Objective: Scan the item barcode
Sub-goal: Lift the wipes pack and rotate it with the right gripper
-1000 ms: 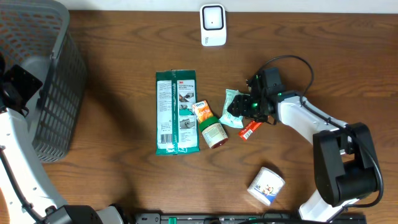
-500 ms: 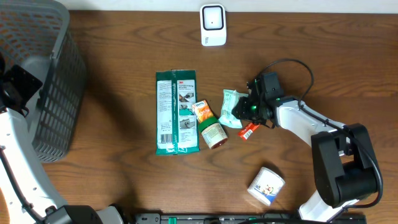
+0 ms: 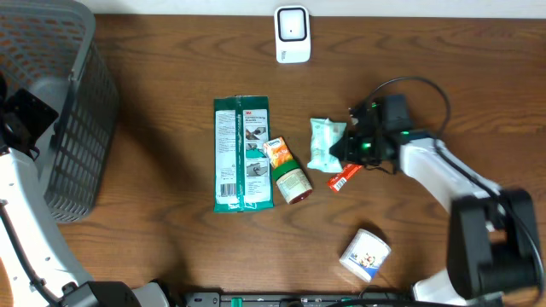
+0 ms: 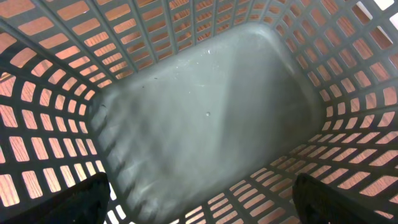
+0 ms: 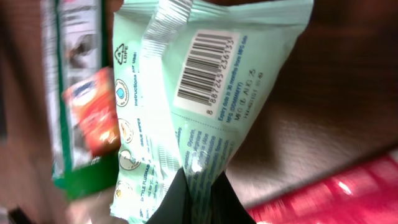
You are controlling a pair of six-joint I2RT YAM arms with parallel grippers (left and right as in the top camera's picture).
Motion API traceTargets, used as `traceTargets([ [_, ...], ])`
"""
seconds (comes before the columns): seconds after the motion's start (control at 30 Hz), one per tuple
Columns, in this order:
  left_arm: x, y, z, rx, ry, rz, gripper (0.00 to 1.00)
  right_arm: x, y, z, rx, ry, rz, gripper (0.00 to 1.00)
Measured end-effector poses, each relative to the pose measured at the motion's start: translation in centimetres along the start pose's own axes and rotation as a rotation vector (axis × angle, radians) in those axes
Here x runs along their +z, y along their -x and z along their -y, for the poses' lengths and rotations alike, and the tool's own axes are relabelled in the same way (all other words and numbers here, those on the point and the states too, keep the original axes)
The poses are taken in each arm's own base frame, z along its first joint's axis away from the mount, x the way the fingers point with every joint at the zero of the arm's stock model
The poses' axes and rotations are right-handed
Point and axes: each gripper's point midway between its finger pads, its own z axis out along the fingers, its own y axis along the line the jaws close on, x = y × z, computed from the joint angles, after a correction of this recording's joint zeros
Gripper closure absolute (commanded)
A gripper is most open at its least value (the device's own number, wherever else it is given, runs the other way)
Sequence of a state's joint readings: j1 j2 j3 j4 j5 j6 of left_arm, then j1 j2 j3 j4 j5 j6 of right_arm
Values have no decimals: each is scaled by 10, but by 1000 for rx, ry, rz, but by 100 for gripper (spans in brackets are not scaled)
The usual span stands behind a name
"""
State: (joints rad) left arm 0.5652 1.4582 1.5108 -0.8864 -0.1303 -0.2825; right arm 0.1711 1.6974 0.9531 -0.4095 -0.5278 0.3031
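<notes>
Right of table centre, we see the mint-green packet (image 3: 326, 143) pinched at one edge by the right gripper (image 3: 339, 155), whose arm reaches leftward.

A mint-green packet (image 5: 205, 118) is pinched at its lower edge by the right pincer (image 5: 196, 196), whose dark fingers are closed on the film. A barcode (image 5: 205, 68) is printed near the packet's top, facing the camera. An orange sachet (image 5: 93, 118) and a green pack (image 5: 65, 74) are seen blurred at left. A red wrapper (image 5: 336, 193) lies on the brown desk (image 5: 348, 93).
</notes>
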Motion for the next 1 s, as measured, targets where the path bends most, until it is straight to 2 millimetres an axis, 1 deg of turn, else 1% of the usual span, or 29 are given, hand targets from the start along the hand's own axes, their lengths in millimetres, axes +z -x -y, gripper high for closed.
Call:
traceTargets([
  [0.1, 0, 0, 0, 0, 0, 0, 7, -28, -7, -10, -134, 12, 0, 99],
  [0.2, 0, 0, 0, 0, 0, 0, 6, -44, -21, -19, -278, 20, -26, 99],
  [0.3, 0, 0, 0, 0, 0, 0, 6, -53, -37, -23, -448, 26, -69, 99],
  [0.37, 0, 0, 0, 0, 0, 0, 7, -54, -44, -24, -554, 16, -90, 99],
  [0.47, 0, 0, 0, 0, 0, 0, 7, -53, -49, -15, -639, -41, -124, 99],
  [0.6, 0, 0, 0, 0, 0, 0, 7, -57, -51, 10, -725, -175, -174, 99],
  [0.67, 0, 0, 0, 0, 0, 0, 7, -59, -48, 20, -773, -235, -186, 99],
  [0.77, 0, 0, 0, 0, 0, 0, 6, -61, -31, 27, -874, -306, -150, 99],
  [0.9, 0, 0, 0, 0, 0, 0, 6, -60, -4, 22, -1007, -341, -64, 99],
  [1.0, 0, 0, 0, 0, 0, 0, 7, -58, 0, 16, -1115, -316, -50, 99],
])
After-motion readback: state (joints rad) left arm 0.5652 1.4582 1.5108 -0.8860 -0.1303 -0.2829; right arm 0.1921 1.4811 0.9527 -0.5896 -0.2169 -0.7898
